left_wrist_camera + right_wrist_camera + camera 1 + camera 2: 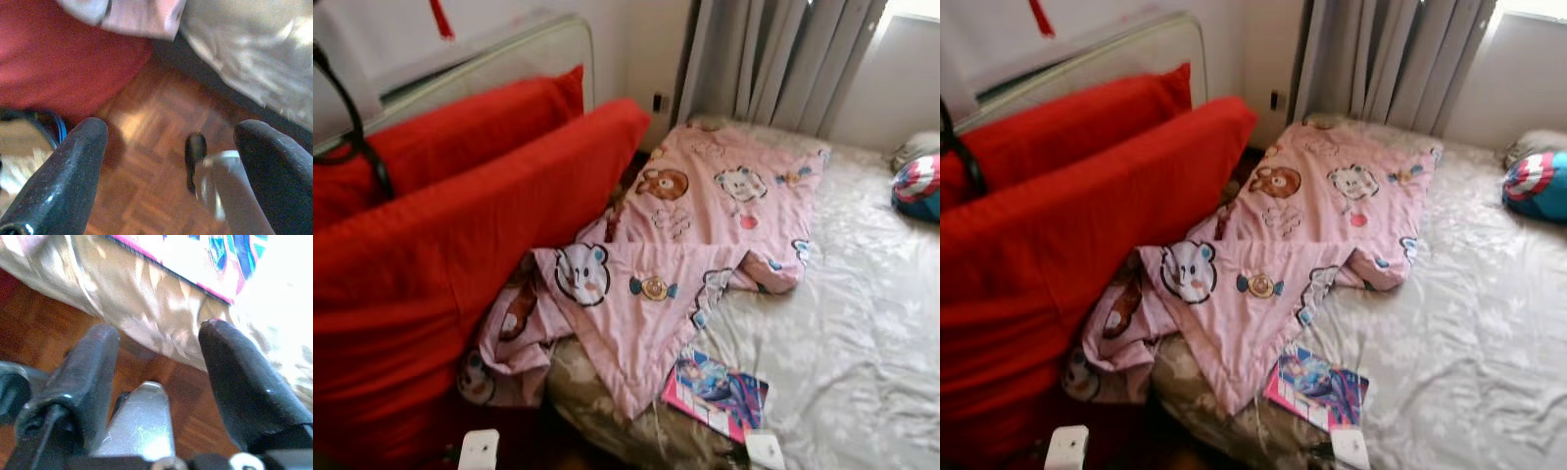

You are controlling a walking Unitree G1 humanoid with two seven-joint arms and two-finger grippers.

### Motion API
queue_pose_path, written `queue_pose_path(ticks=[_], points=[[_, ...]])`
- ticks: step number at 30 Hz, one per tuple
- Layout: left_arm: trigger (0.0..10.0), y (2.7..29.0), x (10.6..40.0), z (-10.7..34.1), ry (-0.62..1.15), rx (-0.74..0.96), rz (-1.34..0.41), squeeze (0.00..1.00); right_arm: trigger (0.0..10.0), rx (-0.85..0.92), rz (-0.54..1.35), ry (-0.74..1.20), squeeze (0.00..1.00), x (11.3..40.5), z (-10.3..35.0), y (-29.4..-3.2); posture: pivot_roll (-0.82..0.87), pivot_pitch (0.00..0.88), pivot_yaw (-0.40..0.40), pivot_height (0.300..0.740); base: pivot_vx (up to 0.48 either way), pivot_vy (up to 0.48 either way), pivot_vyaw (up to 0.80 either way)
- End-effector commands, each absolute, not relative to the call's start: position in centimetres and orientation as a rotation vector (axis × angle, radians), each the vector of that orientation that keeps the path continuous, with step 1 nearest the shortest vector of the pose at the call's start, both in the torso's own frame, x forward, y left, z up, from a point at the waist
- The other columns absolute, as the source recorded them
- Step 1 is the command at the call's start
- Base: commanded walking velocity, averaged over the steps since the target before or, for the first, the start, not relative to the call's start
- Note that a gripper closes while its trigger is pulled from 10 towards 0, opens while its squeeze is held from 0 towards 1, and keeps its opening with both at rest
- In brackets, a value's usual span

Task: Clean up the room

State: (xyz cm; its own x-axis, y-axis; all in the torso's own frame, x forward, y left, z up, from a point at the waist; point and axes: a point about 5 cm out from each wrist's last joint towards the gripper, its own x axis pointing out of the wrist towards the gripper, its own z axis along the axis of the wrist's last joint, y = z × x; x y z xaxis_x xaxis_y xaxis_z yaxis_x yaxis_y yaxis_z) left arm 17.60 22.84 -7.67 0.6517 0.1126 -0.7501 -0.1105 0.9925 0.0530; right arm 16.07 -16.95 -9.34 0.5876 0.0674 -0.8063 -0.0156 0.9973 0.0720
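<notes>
Nearest the camera, a colourful booklet (pixel 717 393) with a pink edge lies at the bed's near corner, on the silvery-beige bedspread (pixel 842 333). No writing on it can be read. The left gripper (pixel 171 161) hangs low with its fingers spread wide and nothing between them, above parquet floor (pixel 146 161) beside the bed's edge. The right gripper (pixel 159 357) is likewise held low and parted, empty, pointing at the bedspread's hanging side just below the booklet. A pink cartoon-animal blanket (pixel 705 225) lies crumpled along the bed's left side, one end drooping off the edge. Red cushions (pixel 460 215) lean left of the bed. Grey curtains (pixel 773 59) hang behind it. A round red, white and blue pillow (pixel 917 186) rests at the far right.
</notes>
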Motion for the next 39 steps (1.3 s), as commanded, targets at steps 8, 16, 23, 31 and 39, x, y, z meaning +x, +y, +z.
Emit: queue_pose_path(ticks=[8, 16, 23, 31, 39], points=[[10.0, 22.2, 18.0, -7.5, 0.800, -0.020, 0.114, 0.00, 10.0, 0.118, -0.081, 0.909, 0.00, 14.9, -9.5, -18.1, -0.11, 0.000, -0.006, 0.740, 0.000, 0.000, 0.00], [10.0, 22.0, 18.9, -6.5, 0.643, -0.058, 0.113, 0.00, 10.0, 0.165, -0.122, 0.783, 0.00, 15.7, -8.8, -18.4, -0.12, 0.000, -0.003, 0.740, 0.000, 0.000, 0.00], [10.0, 21.2, 26.9, 0.3, 0.261, -0.019, -0.012, 0.00, 10.0, 0.117, -0.012, 0.321, 0.00, 25.9, -1.5, -18.7, -0.12, 0.000, -0.005, 0.740, 0.000, 0.000, 0.00], [10.0, 21.2, 26.6, 0.7, 0.203, -0.040, -0.008, 0.00, 10.0, 0.180, -0.018, 0.244, 0.00, 26.4, -0.8, -17.6, -0.11, 0.000, -0.010, 0.740, 0.000, 0.000, 0.00], [10.0, 20.9, 27.2, 1.5, 0.160, -0.048, -0.007, 0.00, 10.0, 0.117, 0.043, 0.185, 0.00, 27.4, 0.4, -17.1, -0.12, 0.000, -0.011, 0.740, 0.000, 0.000, 0.00]])
